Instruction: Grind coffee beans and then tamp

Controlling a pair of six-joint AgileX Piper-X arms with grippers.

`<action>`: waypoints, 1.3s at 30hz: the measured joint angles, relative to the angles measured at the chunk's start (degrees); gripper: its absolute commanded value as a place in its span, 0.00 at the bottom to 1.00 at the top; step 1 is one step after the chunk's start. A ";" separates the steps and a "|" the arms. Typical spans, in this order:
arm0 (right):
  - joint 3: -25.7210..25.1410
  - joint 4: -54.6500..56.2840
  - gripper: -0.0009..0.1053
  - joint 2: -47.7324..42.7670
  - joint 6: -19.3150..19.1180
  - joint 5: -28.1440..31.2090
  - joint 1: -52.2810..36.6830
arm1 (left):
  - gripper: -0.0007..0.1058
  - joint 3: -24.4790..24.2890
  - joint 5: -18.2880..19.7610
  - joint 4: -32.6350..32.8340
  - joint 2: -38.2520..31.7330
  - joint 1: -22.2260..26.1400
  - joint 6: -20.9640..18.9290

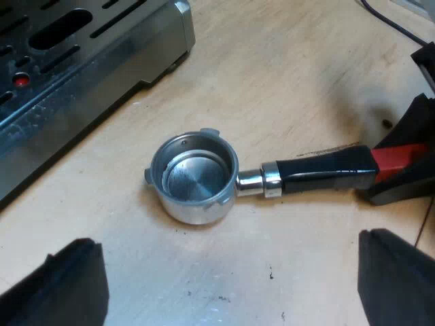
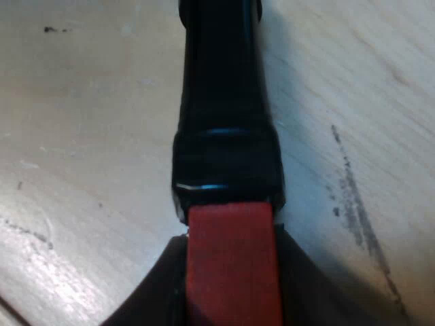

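Cut off: the espresso machine (image 1: pixel 81 61) shows no more than its slotted base tray at one edge. The bases of the left end effector's (image 1: pixel 234 272) fingers are out of frame. Those fingers stand wide apart, holding nothing, above bare desk (image 1: pixel 292 68) near the metal holder (image 1: pixel 268 182).

Holder: lying flat on the desk, well clear of the machine, open side up. Its basket (image 1: pixel 194 178) is empty, with bare metal bottom and no grounds.

Handle (image 1: pixel 326 170): black, ending in red. The right end effector (image 2: pixel 231 288) is closed on the red end (image 2: pixel 231 238), with a dark finger pressed against each side. How far its fingertips reach along the handle is hard to make out.
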 measured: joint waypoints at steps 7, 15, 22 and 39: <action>-0.40 1.67 0.52 0.00 1.32 -4.16 0.00 | 0.72 0.00 0.00 -0.55 0.00 0.00 0.00; -2.63 8.37 0.58 0.00 2.59 -6.50 0.00 | 0.72 0.00 0.00 -0.55 0.00 0.00 0.00; -7.07 19.37 0.58 0.12 2.62 -7.06 0.00 | 0.72 0.00 0.00 -3.37 0.00 0.00 0.00; -23.72 42.46 0.58 0.15 1.43 -0.18 0.00 | 0.72 -7.30 0.42 6.06 -2.67 0.00 0.78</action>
